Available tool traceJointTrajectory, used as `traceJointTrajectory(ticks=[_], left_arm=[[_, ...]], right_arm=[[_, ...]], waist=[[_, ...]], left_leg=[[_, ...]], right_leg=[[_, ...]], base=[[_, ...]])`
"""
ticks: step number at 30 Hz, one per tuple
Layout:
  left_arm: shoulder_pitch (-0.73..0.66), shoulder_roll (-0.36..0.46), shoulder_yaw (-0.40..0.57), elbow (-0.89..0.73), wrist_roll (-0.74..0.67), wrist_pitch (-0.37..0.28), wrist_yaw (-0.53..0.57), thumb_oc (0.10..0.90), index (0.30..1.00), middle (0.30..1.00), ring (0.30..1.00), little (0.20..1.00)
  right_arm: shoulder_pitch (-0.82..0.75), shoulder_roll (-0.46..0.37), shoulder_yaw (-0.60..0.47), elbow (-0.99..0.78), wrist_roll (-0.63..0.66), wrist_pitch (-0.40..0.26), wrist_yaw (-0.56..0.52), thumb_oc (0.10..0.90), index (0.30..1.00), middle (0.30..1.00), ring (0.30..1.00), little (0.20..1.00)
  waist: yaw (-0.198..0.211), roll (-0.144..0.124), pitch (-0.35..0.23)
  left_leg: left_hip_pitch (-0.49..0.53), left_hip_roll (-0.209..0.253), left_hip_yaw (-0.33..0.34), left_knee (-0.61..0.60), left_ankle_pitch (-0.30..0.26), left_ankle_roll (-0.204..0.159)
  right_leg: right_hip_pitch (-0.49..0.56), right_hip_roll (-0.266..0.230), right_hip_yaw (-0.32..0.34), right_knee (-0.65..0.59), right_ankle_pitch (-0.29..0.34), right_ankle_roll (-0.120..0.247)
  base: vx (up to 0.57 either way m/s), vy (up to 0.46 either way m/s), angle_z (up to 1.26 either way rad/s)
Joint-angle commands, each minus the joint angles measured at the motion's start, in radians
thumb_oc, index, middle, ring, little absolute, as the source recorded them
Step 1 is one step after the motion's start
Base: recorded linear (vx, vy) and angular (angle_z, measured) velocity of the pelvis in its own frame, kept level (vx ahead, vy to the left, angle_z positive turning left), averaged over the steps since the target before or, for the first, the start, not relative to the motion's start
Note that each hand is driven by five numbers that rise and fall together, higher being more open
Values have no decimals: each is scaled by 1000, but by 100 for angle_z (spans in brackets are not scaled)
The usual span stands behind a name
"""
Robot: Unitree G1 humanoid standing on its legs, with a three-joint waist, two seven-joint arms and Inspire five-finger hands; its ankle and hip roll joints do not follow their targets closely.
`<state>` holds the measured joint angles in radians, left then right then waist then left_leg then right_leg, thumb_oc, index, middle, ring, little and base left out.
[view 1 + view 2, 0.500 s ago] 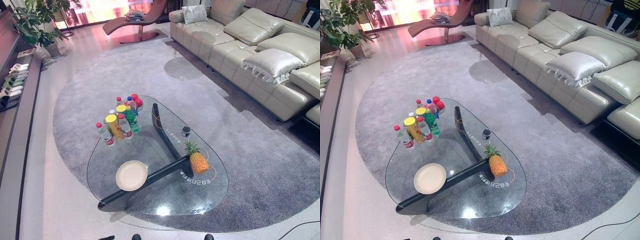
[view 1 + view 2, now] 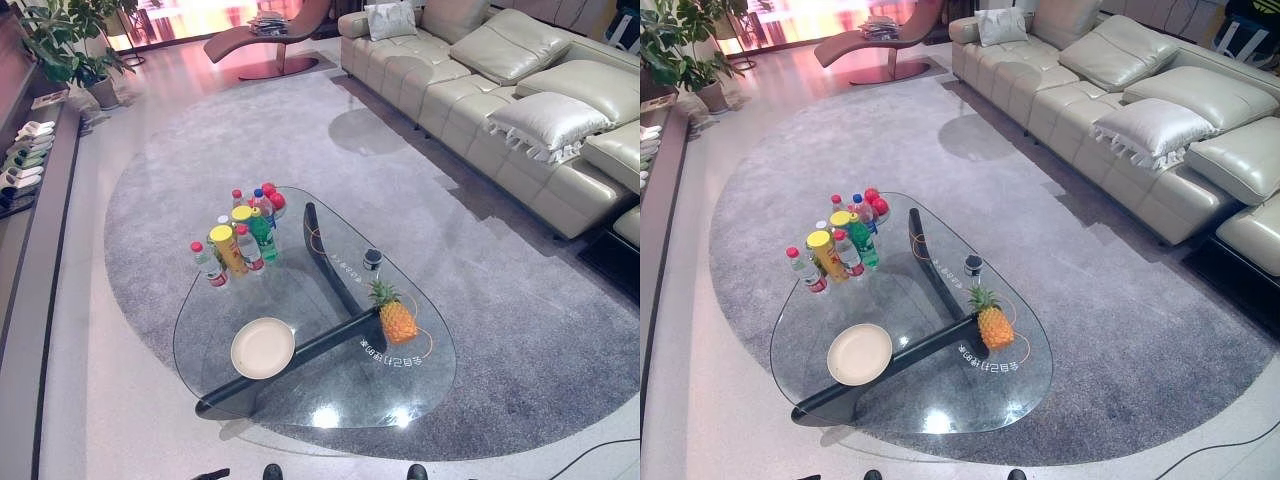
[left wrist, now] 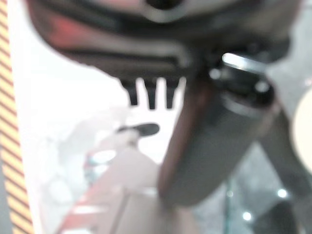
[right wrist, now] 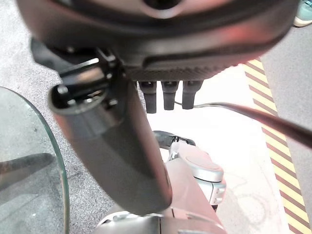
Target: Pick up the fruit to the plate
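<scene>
A pineapple (image 2: 395,318) lies on its side on the right part of the glass coffee table (image 2: 440,372). A round cream plate (image 2: 263,348) lies empty on the table's near left part, across the dark base beam from the fruit. My left hand (image 3: 209,141) hangs beside the table with straight fingers (image 3: 151,93) and holds nothing. My right hand (image 4: 122,146) hangs by the glass edge (image 4: 53,141) of the table, its fingers (image 4: 165,95) also straight and empty. Both hands are well away from the pineapple and the plate.
Several bottles and cans (image 2: 238,240) cluster at the table's far left, with a small dark jar (image 2: 372,260) behind the pineapple. A grey rug (image 2: 200,140) surrounds the table. A beige sofa (image 2: 480,90) runs along the right, and a low shelf (image 2: 30,190) along the left.
The whole picture has shifted a little, so the camera has moved. Nothing on the table has changed place.
</scene>
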<state>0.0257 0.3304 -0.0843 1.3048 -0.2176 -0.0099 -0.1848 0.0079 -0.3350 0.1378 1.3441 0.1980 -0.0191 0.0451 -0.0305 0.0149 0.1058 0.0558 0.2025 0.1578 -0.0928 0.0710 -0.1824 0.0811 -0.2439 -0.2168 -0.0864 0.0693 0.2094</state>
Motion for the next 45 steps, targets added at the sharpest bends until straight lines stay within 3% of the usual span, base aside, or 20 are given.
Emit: traceJointTrajectory(ticks=[1,23,30,34,40,45], left_arm=[[-83,-14,-6,30,-5,-16,-28,800,900,900,900,900],[-77,0,-11,15,-24,-5,-34,800,900,900,900,900],[-155,8,-48,-15,-103,4,-30,800,900,900,900,900],[-194,13,-53,-19,-125,2,-45,800,900,900,900,900],[-306,65,-112,-111,-306,-66,-104,800,900,900,900,900],[-393,104,-141,-192,-415,-85,-73,800,900,900,900,900]], right_arm=[[-89,10,-19,7,2,-28,21,800,900,900,900,900],[-85,-5,-12,-12,-8,-19,28,800,900,900,900,900],[-176,-34,19,-16,0,6,14,800,900,900,900,900],[-208,-58,25,-20,-6,16,21,800,900,900,900,900],[-318,-135,43,-80,93,-22,3,800,900,900,900,900],[-394,-164,24,-141,198,-51,-37,800,900,900,900,900]], waist=[[24,-4,28],[22,0,52],[18,17,220],[21,21,288],[24,22,409],[29,10,414]], left_leg=[[14,68,35,6,24,1],[-3,67,25,6,30,-2],[-177,50,-16,6,68,7],[-249,35,-33,6,78,12],[-369,11,-42,6,102,3],[-513,2,-65,50,103,14]], right_leg=[[-27,-85,-27,-1,61,32],[-40,-79,-22,-1,59,28],[-219,-54,34,-1,106,12],[-295,-51,38,-1,126,13],[-414,-68,11,-1,170,26],[-582,-82,43,110,137,25]], base=[[0,0,0],[6,0,0],[-153,1,-3],[-106,-15,6],[-147,-6,1],[-111,-46,1]])
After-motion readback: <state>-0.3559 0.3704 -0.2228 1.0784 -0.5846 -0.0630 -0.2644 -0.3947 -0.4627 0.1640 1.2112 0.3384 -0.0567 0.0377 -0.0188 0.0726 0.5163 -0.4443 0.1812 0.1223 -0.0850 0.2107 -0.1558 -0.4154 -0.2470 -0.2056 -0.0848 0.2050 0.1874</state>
